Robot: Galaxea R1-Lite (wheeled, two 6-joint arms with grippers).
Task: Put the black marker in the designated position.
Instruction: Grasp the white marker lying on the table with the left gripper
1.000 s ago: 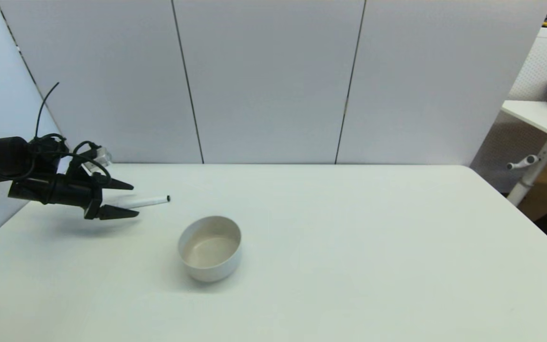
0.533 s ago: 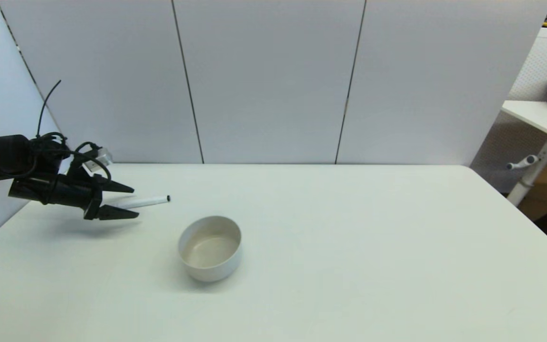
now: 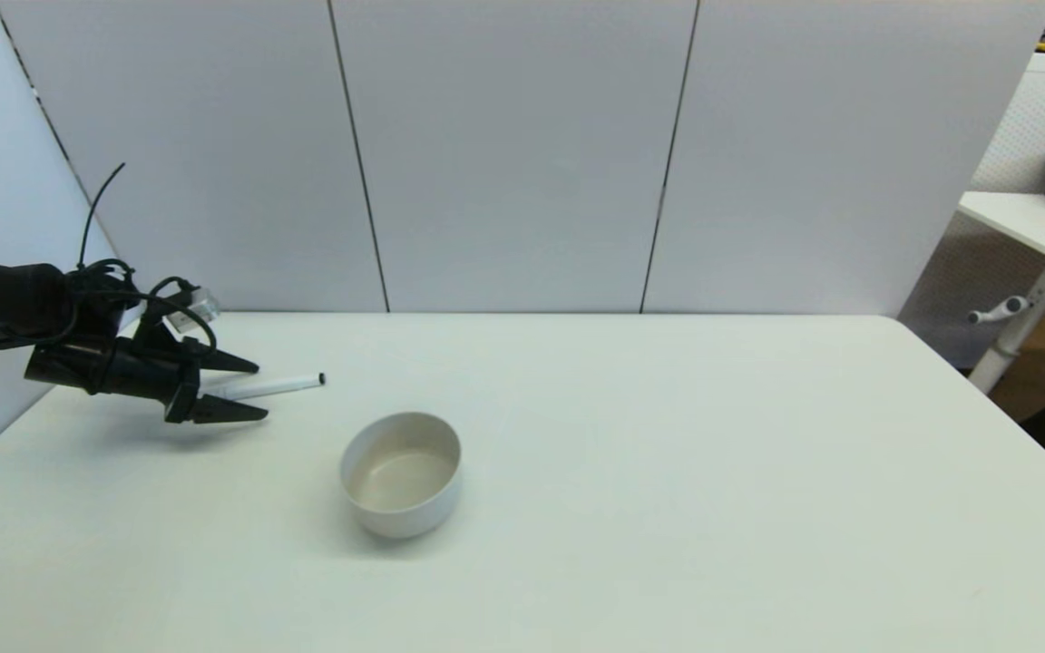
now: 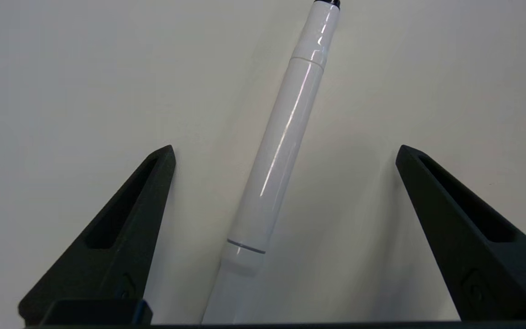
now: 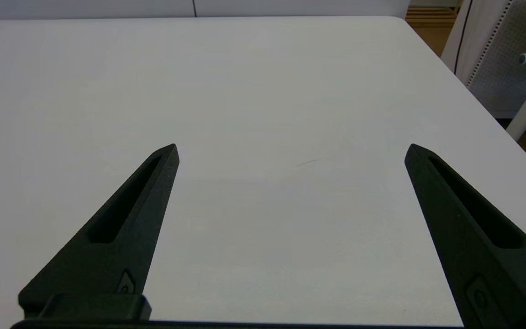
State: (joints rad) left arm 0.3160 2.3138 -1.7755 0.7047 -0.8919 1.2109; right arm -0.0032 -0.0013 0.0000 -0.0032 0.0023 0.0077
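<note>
I have the left gripper [image 3: 255, 390] low over the white table [image 3: 668, 453], its black fingers spread wide and holding nothing. The slim white marker with black tips [image 4: 281, 151] lies flat between them (not touched by either), its long axis running almost along my reach, slightly slanted. The round beige bowl [image 3: 402, 473] sits near. The right gripper [image 5: 290, 151] waits open, well apart.

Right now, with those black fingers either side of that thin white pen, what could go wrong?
The slim white black-tipped marker lies slanted between the left gripper's open fingers, not square to them, so closing may twist or roll it away. The fingers sit low over the white table and could scrape it. The round off-white bowl stands close by, and a swinging marker might knock it.
</note>
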